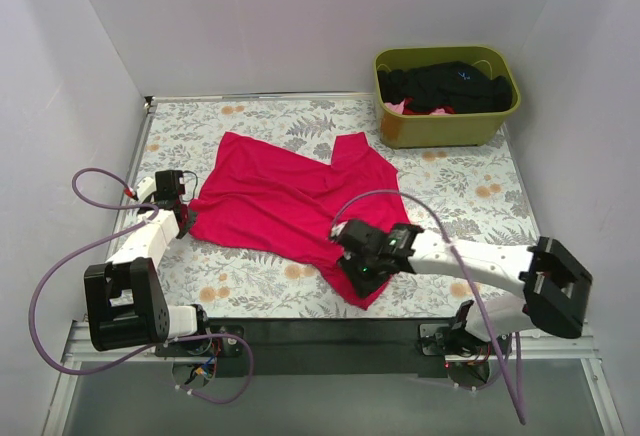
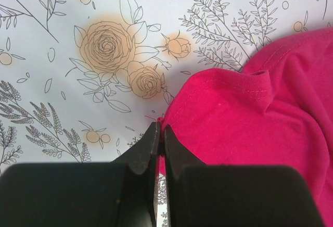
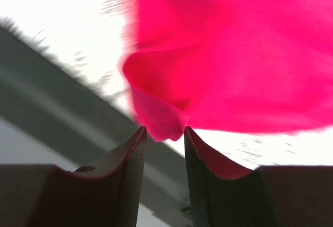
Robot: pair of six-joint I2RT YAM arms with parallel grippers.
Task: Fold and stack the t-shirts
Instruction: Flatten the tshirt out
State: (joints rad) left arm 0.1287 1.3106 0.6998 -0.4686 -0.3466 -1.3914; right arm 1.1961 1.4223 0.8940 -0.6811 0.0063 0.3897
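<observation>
1. The red shirt (image 1: 280,196) is lying spread out and rumpled across the middle of the desk (image 1: 470,191), which is covered in a printed pattern of flowers and leaves.
2. The left claw (image 2: 159,129) is sitting low on the desk at the shirt's left edge. Its two fingers are pressing almost together, with a strip of red hem caught between them.
3. In the left wrist view, a stitched hem is curling up just beyond that claw, and a loose red thread is poking out by the fingertips.
4. The right claw (image 3: 165,130) is hanging over the shirt's near right corner. A bunched fold of red cloth is filling the gap between its fingers, so it is clamping on the shirt there.
5. The right wrist view is blurring, with the cloth rising clear of the pale desk behind it.
6. An olive-green bin (image 1: 447,128) is standing at the far right corner of the desk, close beside the red shirt.
7. Black clothes (image 1: 450,86) are lying heaped inside it, with a bit of pink and red cloth showing at the left.
8. A small blue mark (image 1: 463,75) is showing on the black cloth, too small to read.
</observation>
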